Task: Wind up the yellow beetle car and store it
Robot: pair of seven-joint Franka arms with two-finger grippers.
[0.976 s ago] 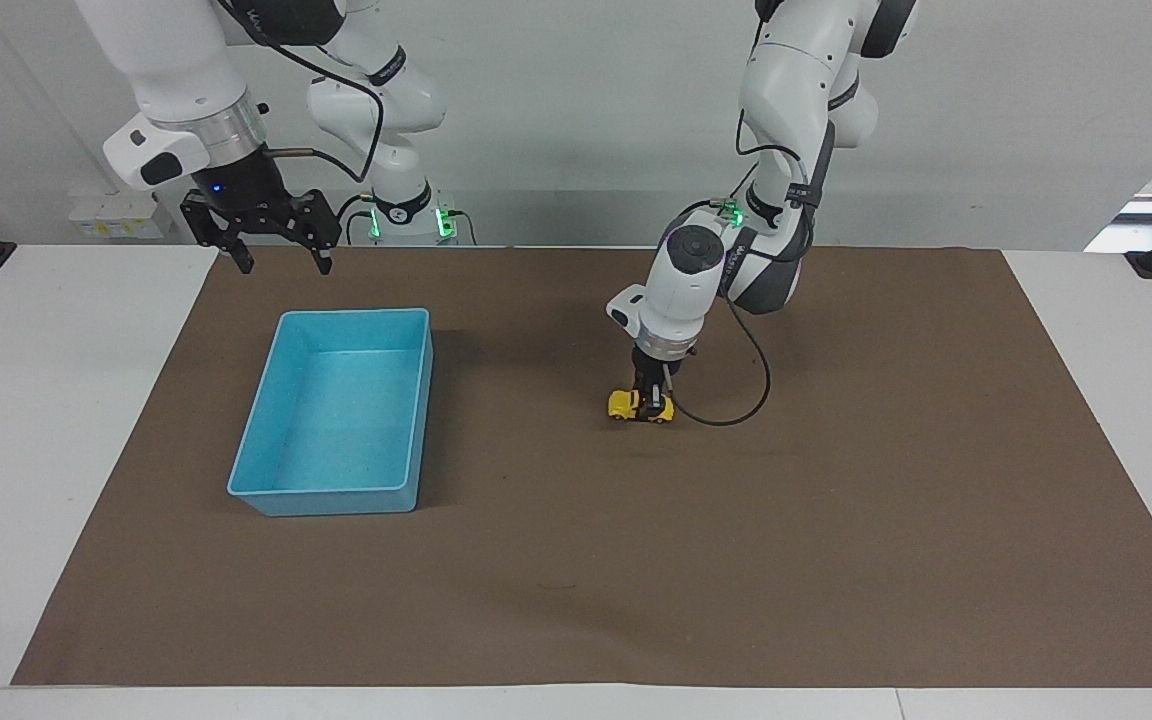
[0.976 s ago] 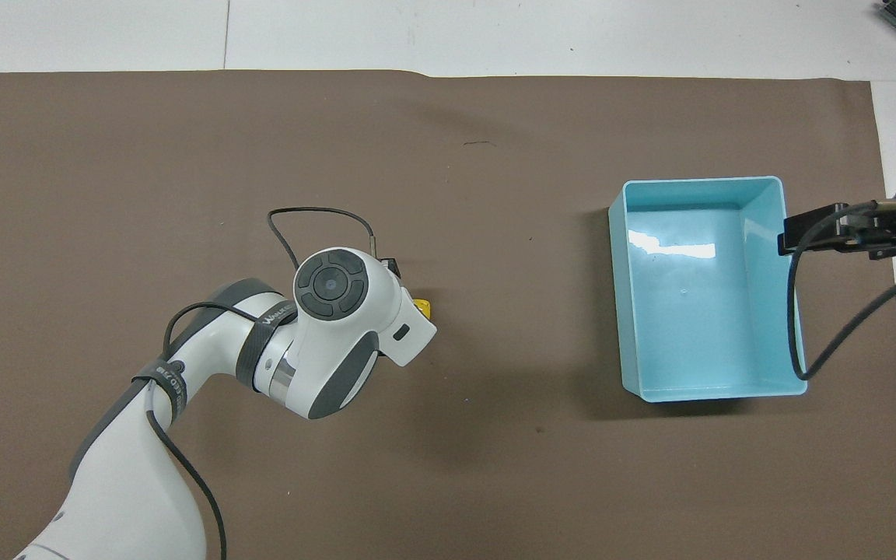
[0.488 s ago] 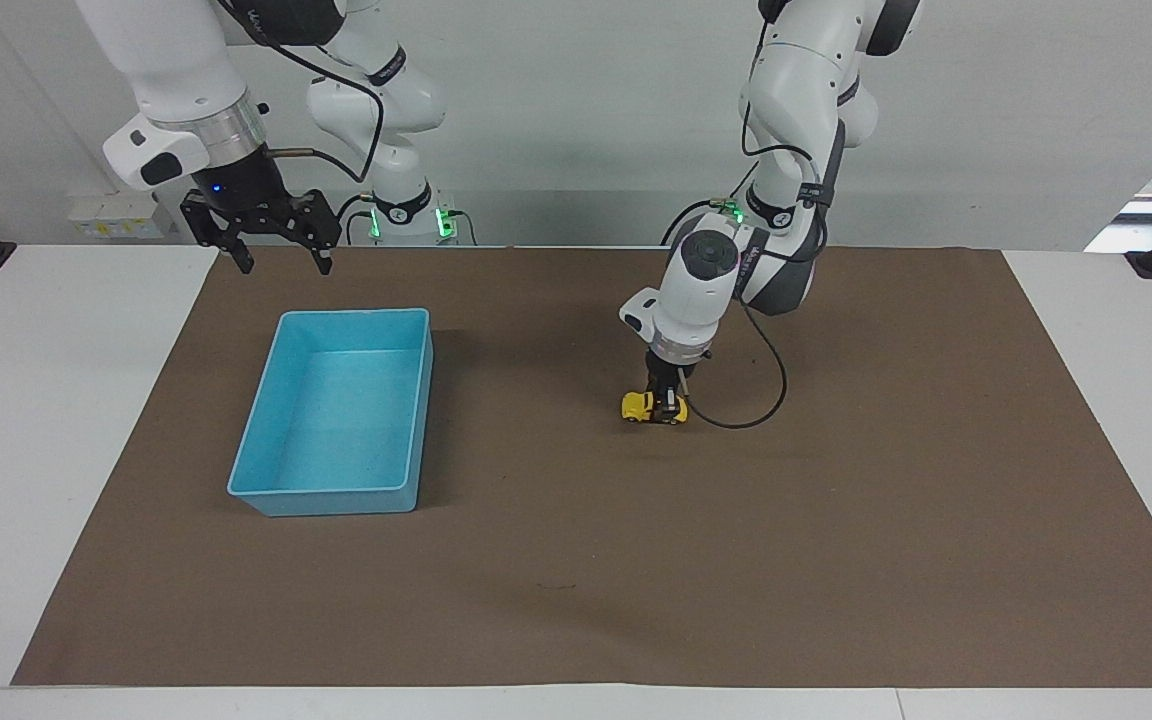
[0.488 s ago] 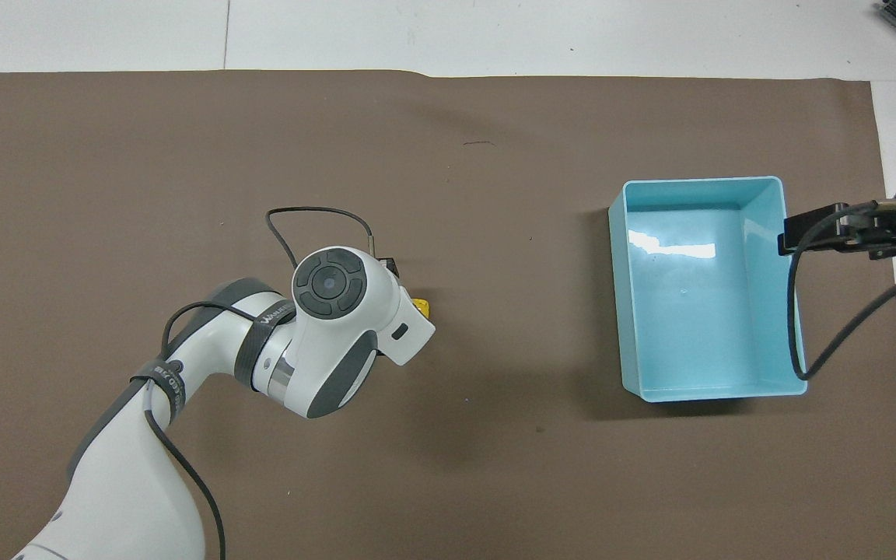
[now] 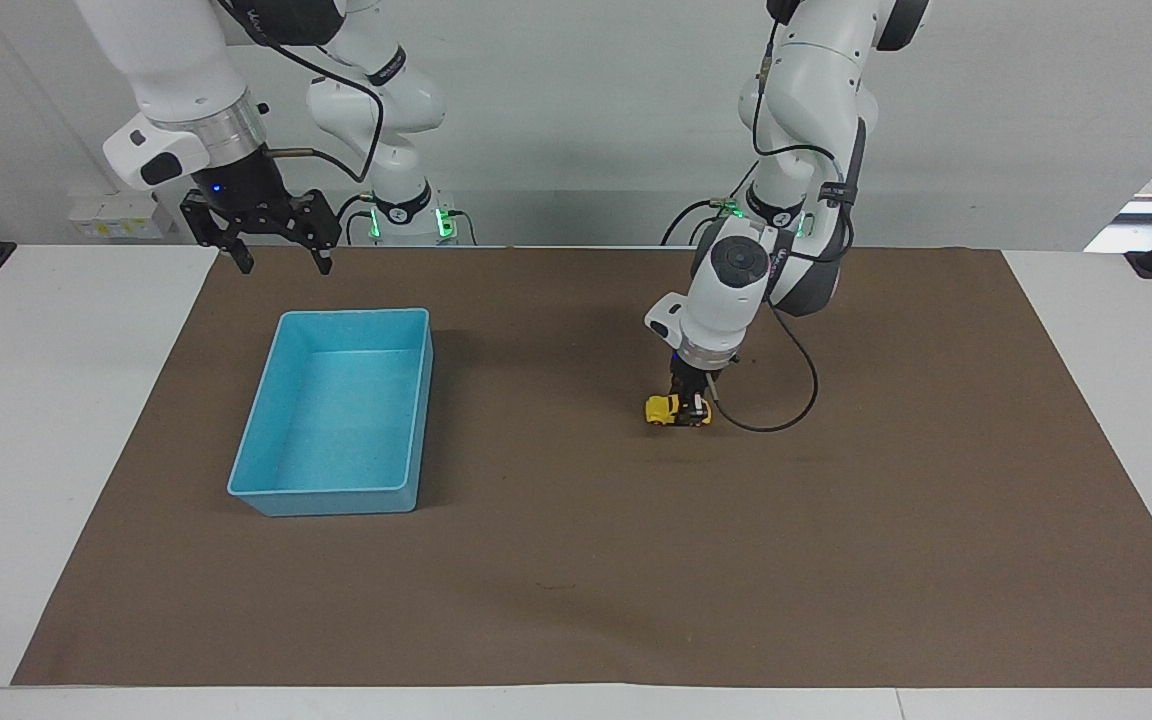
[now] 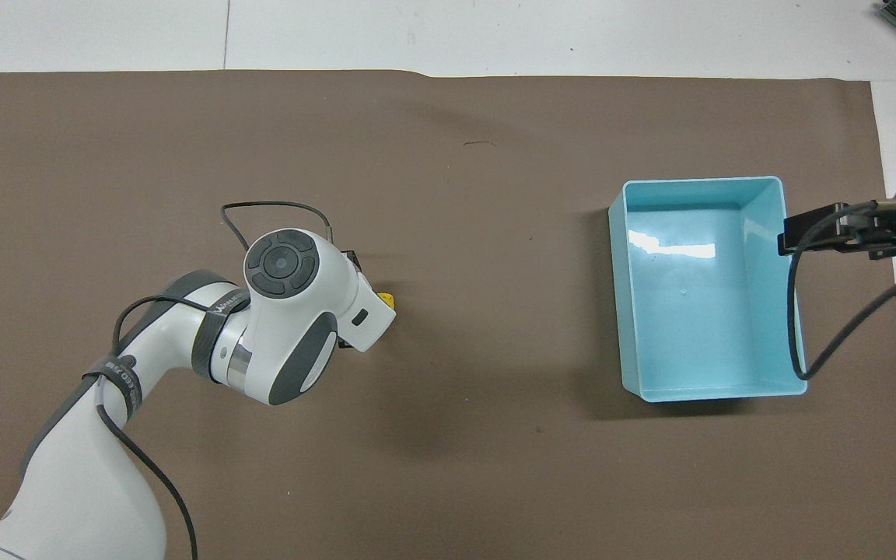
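The yellow beetle car sits low on the brown mat, in the middle part of the table. My left gripper points straight down and is shut on the car's rear half. In the overhead view my left wrist covers the car, and only a yellow sliver shows beside it. The blue bin stands toward the right arm's end of the table, with nothing in it. My right gripper hangs open in the air over the bin, and it waits there.
The blue bin's rim also shows in the overhead view. A black cable loops from my left wrist to the gripper. White tabletop borders the mat on three sides.
My left gripper has slid the car along the mat toward the left arm's end of the table, away from the bin. The right arm has not moved.
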